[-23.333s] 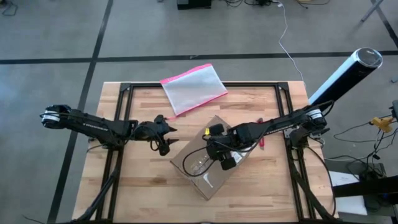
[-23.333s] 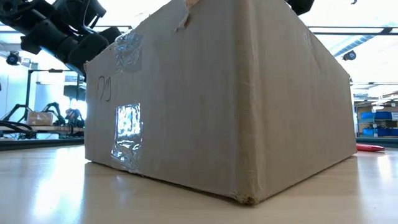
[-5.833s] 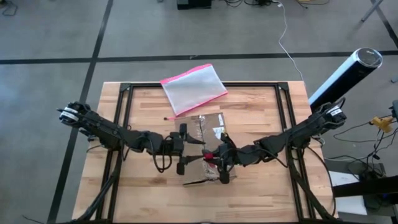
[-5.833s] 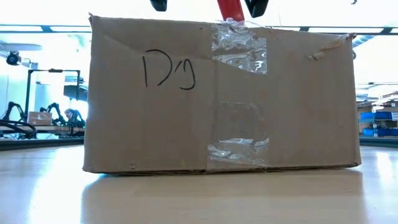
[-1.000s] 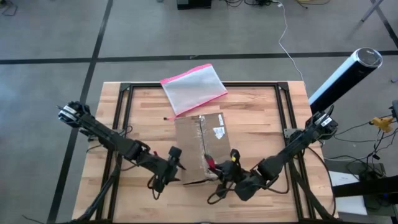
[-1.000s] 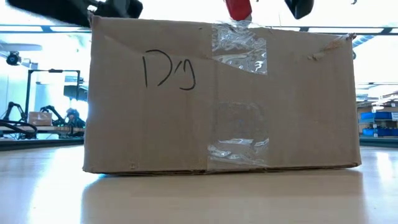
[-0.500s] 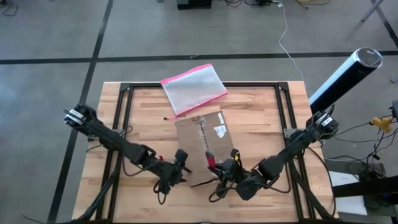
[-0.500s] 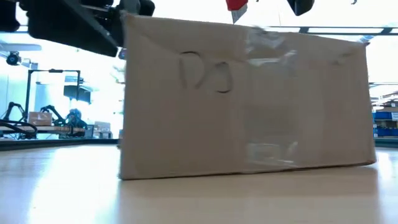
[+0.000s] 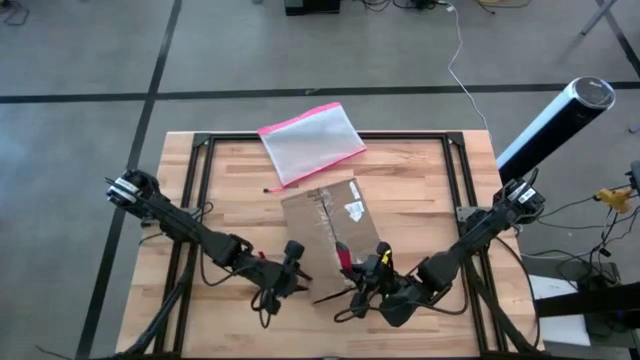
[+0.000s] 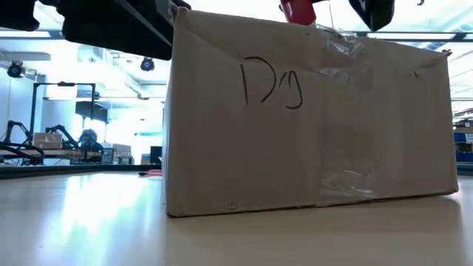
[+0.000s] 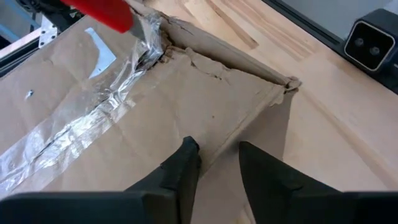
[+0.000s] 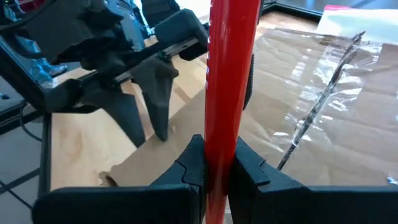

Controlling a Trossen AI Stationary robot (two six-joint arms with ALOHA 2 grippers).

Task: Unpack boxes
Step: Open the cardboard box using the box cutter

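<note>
The brown cardboard box (image 9: 330,228) stands on its bottom on the wooden table (image 9: 420,180), with clear tape (image 11: 93,118) along its top seam and "D9" written on its near wall (image 10: 273,81). My left gripper (image 9: 295,262) is open at the box's near left corner (image 11: 283,84). My right gripper (image 9: 368,278) hovers at the box's near end, shut on a red tool (image 9: 343,258). The tool's tip (image 11: 106,12) meets the torn tape at the top's near edge. My left gripper (image 11: 217,149) straddles the top edge of the box's left wall (image 11: 236,134) near the near corner. One finger (image 11: 186,155) is over the top flap, the other (image 11: 255,162) outside the wall. It slants down from the table's left. Whether the fingers touch the box I cannot tell. My right gripper (image 12: 216,149) pinches the red tool's straight handle (image 12: 227,93) between its two fingers, which lie across it. The tool sticks out forward past the fingertips, and its far end (image 10: 299,11) is at the tape on the box's top near edge.
A translucent zip pouch with pink edges (image 9: 310,140) lies at the table's far edge, partly over it. A small red thing (image 10: 151,172) lies on the table behind the box's left side. A black and white cylinder (image 9: 555,125) stands off the table's far right corner.
My left gripper has gone toward the table's right edge, up to the box's near left corner. The box has turned on the table: its near end has swung toward the right edge while its far end has about stayed. My right gripper with the red tool has shifted right with it.
</note>
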